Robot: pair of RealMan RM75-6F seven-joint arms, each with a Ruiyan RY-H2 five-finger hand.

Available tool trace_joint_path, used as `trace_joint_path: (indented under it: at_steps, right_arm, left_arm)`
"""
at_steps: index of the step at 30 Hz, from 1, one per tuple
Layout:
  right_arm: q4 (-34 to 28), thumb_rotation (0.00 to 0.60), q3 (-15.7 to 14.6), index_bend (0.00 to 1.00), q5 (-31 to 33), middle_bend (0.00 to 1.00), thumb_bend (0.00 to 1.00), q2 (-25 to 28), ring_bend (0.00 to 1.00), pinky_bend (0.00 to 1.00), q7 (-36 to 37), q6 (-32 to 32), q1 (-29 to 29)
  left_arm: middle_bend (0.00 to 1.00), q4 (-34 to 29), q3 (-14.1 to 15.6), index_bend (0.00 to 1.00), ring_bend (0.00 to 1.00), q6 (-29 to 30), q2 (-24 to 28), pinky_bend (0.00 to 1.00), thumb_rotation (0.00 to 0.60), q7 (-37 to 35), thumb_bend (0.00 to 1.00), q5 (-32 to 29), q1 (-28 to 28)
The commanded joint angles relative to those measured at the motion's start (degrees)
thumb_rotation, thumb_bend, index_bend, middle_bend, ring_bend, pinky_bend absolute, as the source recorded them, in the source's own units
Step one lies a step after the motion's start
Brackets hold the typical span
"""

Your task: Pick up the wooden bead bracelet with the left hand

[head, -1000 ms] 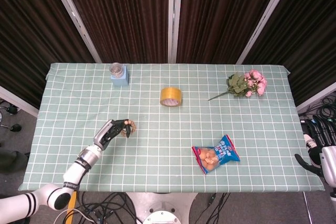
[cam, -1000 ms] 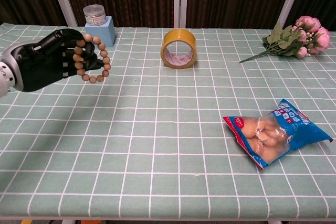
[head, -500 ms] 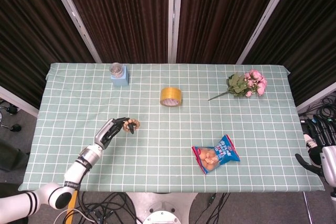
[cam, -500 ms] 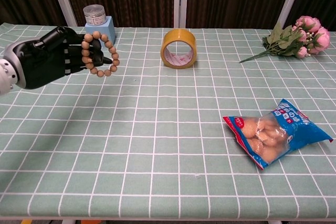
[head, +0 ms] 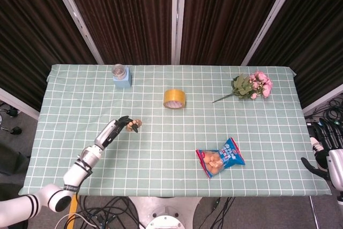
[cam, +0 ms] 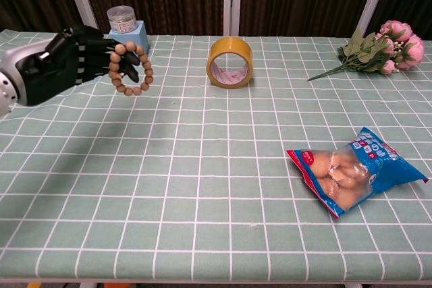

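The wooden bead bracelet hangs as a loop of light brown beads off the fingers of my left hand, lifted above the checked tablecloth. In the head view the same left hand reaches out over the table's front left part, and the bracelet shows at its fingertips. My right hand rests off the table's right edge, holding nothing, fingers slightly apart; the chest view does not show it.
A yellow tape roll stands at mid table. A blue block with a jar on top sits at the back left, pink flowers at the back right, a blue snack bag front right.
My left hand has stayed at about the same height and place with the bracelet, which still hangs above the cloth. The right hand has not moved.
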Motion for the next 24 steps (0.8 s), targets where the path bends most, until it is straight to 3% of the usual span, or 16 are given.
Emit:
trace_joint_path:
  at_steps: [1,3,7,9,13,14,18,24]
  right_arm:
    - [0.31,0.6,-0.07,0.0,-0.02,0.02,0.09,-0.15,0.0,0.0,0.29,-0.23,0.1]
    - [0.51,0.6,-0.06,0.0,0.02,0.02,0.09,-0.25,0.0,0.0,0.46,-0.27,0.14]
    - [0.91,0.6,-0.09,0.0,-0.05,0.02,0.09,-0.38,0.0,0.0,0.92,-0.44,0.26]
    - [1.07,0.6,-0.14,0.0,-0.1,0.02,0.09,-0.38,0.0,0.0,1.16,-0.51,0.3]
    - [1.34,0.6,-0.41,0.0,0.2,0.02,0.1,-0.08,0.0,0.0,1.94,-1.33,0.39]
    - [1.28,0.6,-0.6,0.0,0.39,0.02,0.1,0.2,0.0,0.0,2.09,-1.89,0.44]
    - [1.24,0.6,-0.92,0.0,1.36,0.02,0.1,0.81,0.0,0.0,2.22,-3.85,0.78]
    - [2.25,0.6,-1.33,0.0,1.16,0.03,0.11,-0.41,0.0,0.0,3.56,-5.82,1.74]
  left_arm:
    - [0.35,8.93,2.49,0.32,0.14,4.65,-3.47,0.05,0.043,19.36,0.48,4.45,-0.79]
    - [0.33,11.3,2.85,0.3,0.13,6.97,-4.59,0.05,0.06,26.5,0.44,5.57,-0.54]
    - [0.32,13.36,2.97,0.28,0.13,10.55,-4.97,0.05,0.163,38.23,0.35,6.17,0.27]
    - [0.32,12.09,2.6,0.27,0.13,11.59,-3.58,0.06,0.252,41.78,0.32,5.09,1.12]
    - [0.32,7.98,0.3,0.27,0.13,14.73,0.99,0.09,0.543,43.57,0.31,0.68,4.11]
    - [0.32,7.32,-0.08,0.27,0.13,15.5,2.45,0.09,0.582,43.99,0.31,-0.35,5.02]
    - [0.32,6.38,-0.97,0.27,0.13,19.67,8.37,0.09,0.6,43.91,0.31,-3.98,9.73]
    - [0.31,3.47,2.27,0.28,0.13,24.37,16.68,0.07,0.6,35.38,0.31,-5.44,18.44]
